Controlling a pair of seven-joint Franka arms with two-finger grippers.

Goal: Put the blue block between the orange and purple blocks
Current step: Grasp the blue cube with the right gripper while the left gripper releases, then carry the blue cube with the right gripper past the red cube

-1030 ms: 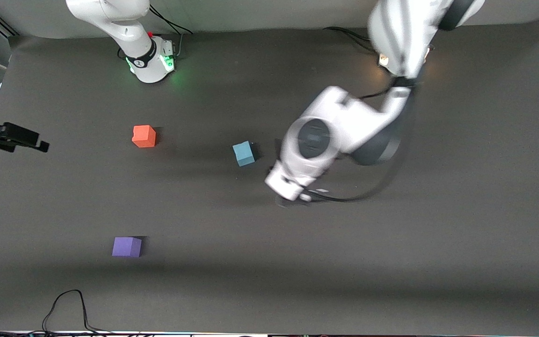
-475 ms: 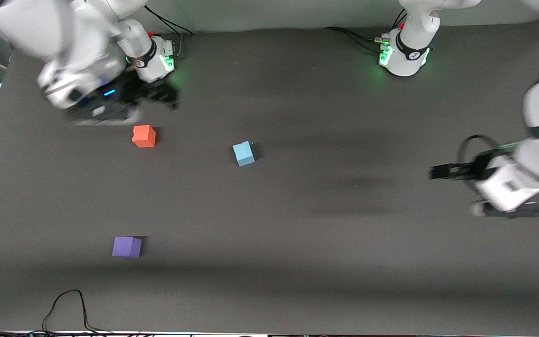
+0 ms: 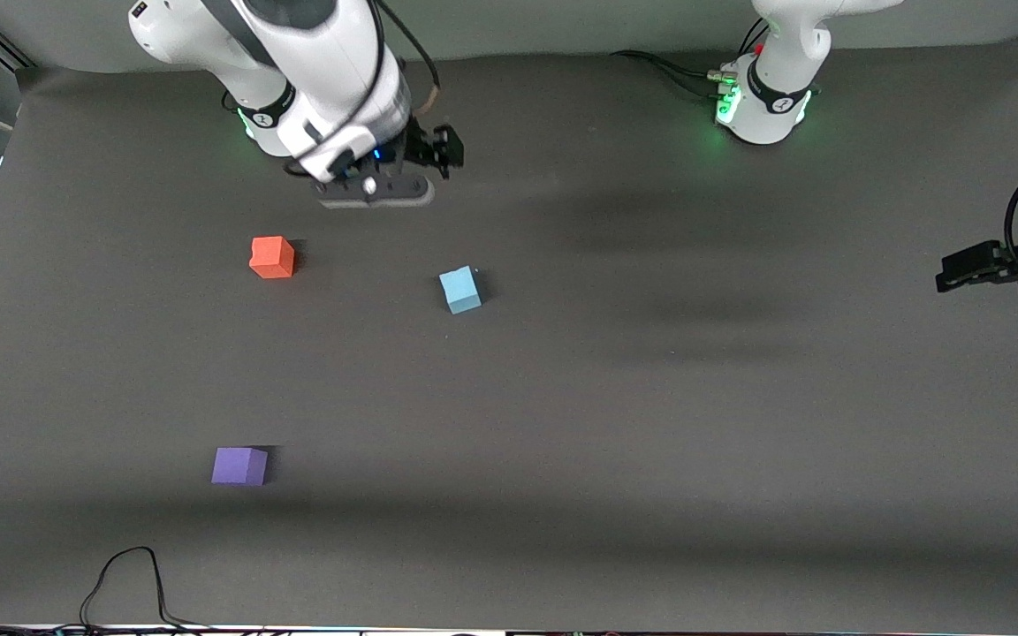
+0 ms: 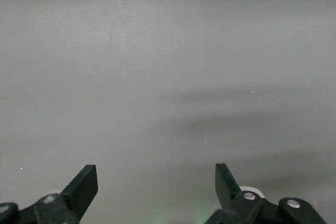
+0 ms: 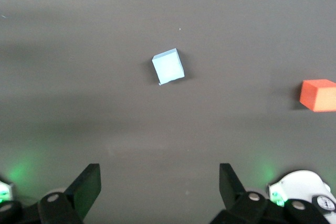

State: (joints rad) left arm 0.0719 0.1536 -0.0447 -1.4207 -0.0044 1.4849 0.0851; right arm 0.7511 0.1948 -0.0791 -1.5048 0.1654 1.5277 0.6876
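The blue block (image 3: pixel 460 290) lies on the dark mat near the middle of the table, and it also shows in the right wrist view (image 5: pixel 168 66). The orange block (image 3: pixel 272 257) lies beside it toward the right arm's end, seen too in the right wrist view (image 5: pixel 318 95). The purple block (image 3: pixel 239 465) lies nearer the front camera than the orange one. My right gripper (image 3: pixel 449 152) (image 5: pixel 157 182) is open and empty over bare mat close to its base. My left gripper (image 3: pixel 946 272) (image 4: pixel 156 179) is open and empty over bare mat at the left arm's end.
The dark mat (image 3: pixel 650 442) covers the table. The right arm's base (image 3: pixel 284 119) and the left arm's base (image 3: pixel 765 102) stand along the edge farthest from the front camera. A black cable (image 3: pixel 125 574) loops at the mat's near edge.
The left arm has swung away from beside the blue block to the left arm's end of the table. The right arm has swung in over the mat by its base. The blocks have not moved.
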